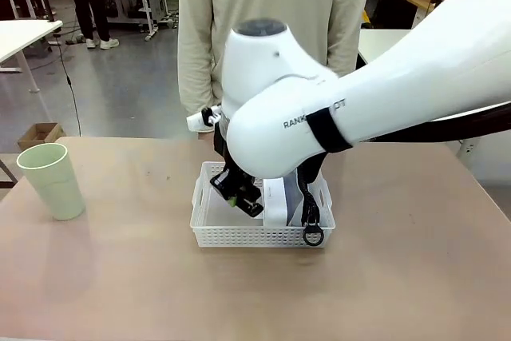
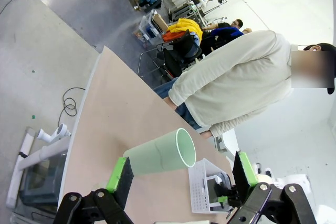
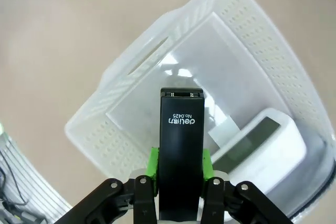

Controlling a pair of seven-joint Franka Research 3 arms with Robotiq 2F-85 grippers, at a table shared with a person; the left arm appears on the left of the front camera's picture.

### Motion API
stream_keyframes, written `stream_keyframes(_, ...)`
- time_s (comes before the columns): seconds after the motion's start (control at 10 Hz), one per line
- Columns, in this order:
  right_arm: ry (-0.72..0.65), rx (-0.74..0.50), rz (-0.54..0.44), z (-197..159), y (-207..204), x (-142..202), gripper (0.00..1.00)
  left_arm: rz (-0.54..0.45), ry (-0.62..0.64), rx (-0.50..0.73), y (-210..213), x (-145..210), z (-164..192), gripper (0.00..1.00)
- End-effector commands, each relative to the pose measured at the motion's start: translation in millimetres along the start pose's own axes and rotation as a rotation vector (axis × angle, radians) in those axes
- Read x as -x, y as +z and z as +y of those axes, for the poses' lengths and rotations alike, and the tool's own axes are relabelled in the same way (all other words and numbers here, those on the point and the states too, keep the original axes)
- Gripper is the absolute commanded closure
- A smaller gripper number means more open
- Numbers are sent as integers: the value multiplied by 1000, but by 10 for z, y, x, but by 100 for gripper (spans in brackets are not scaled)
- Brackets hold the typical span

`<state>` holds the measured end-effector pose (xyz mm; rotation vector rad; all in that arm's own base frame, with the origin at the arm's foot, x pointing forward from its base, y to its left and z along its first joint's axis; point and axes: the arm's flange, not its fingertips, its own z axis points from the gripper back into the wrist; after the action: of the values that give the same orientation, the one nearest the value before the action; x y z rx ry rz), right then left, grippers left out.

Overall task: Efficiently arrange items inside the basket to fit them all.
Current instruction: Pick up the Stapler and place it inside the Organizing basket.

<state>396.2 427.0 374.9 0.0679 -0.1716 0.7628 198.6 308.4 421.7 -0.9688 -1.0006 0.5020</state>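
My right gripper is shut on the black stapler and holds it tilted just above the left half of the white basket. In the right wrist view the stapler sits between the green pads over the basket's bare floor. The white box stands on edge in the basket's middle. A black strap of the pouch hangs over the front right rim; the pouch body shows in part beside the white box. The pale green cup stands alone at the table's left. My left gripper is open, the cup farther off.
A person in a beige sweatshirt stands at the table's far edge, right behind the basket. A cardboard box lies on the floor beyond the left corner. The white box is at the basket's lower right in the right wrist view.
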Motion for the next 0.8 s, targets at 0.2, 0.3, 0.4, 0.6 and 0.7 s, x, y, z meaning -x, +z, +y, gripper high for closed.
stream_keyframes(0.2, -29, -72, 21, -75, -328, -47, 63, -23, -21, 24, -22, 27, 8, 0)
stream_keyframes(0.3, -32, -76, 34, -73, -398, -47, 63, -23, -21, 24, -22, 27, 8, 0)
stream_keyframes(0.4, -37, -72, 29, -74, -411, -37, 63, -23, -21, 24, -22, 27, 8, 0)
stream_keyframes(0.6, -57, -64, 7, -86, -411, -24, 63, -23, -21, 24, -22, 27, 8, 0)
stream_keyframes(0.7, -58, -63, -14, -82, -414, -24, 63, -23, -21, 24, -22, 27, 8, 0)
